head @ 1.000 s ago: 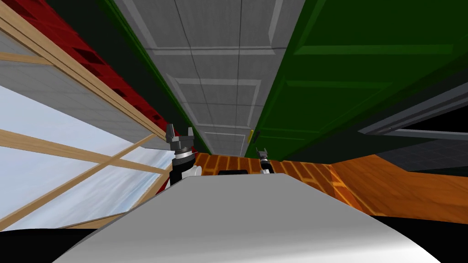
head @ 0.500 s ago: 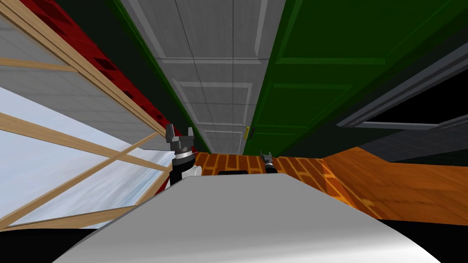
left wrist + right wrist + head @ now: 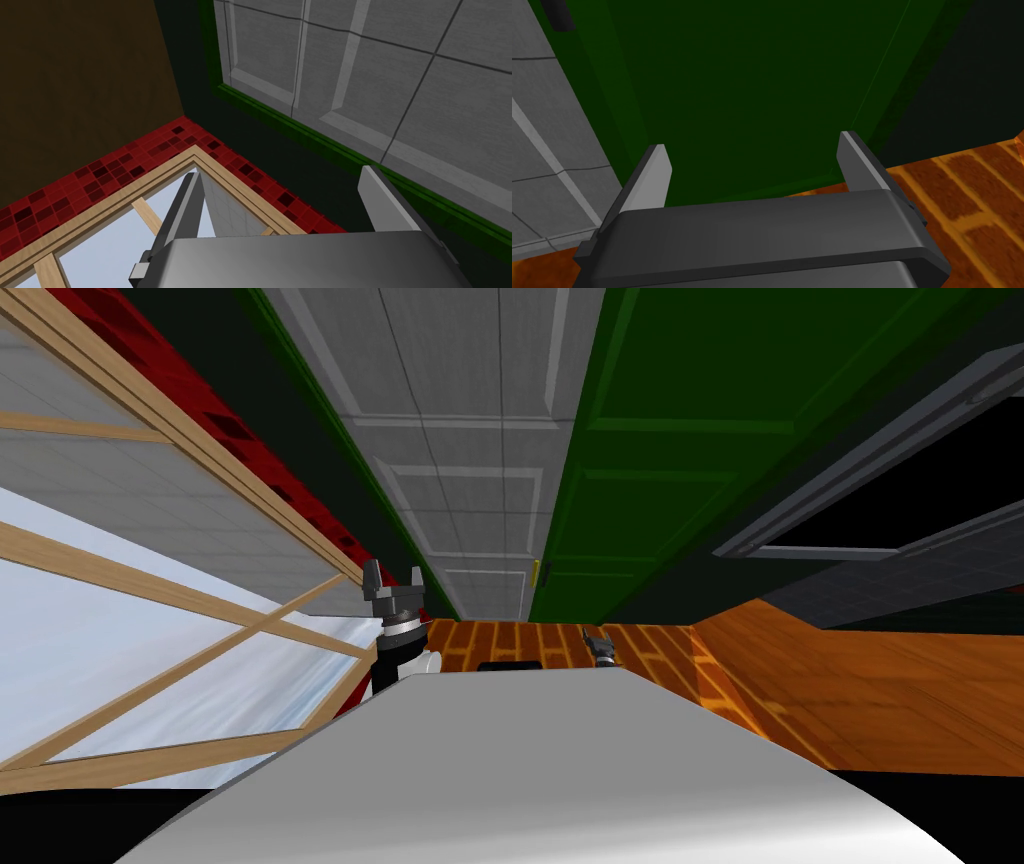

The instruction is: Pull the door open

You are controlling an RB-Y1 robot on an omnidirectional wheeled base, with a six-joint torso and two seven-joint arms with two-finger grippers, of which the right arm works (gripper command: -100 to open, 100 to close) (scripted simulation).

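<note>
One green door [image 3: 690,438] stands ahead, to our right, beside a grey panelled surface [image 3: 470,438]. Its foot meets the brick-patterned floor [image 3: 520,643] and its top is cut off. One small dark fitting [image 3: 557,15] at the door's edge is also cut off, and we cannot tell what it is. Two end effectors show. Our right end effector [image 3: 753,145] faces the door's lower part, fingers spread with nothing between them. Our left end effector [image 3: 281,175] is raised by one wood-framed window [image 3: 150,638], also spread and empty.

door [image 3: 690,438] apparently right of panelled surface [image 3: 460,408]
</note>
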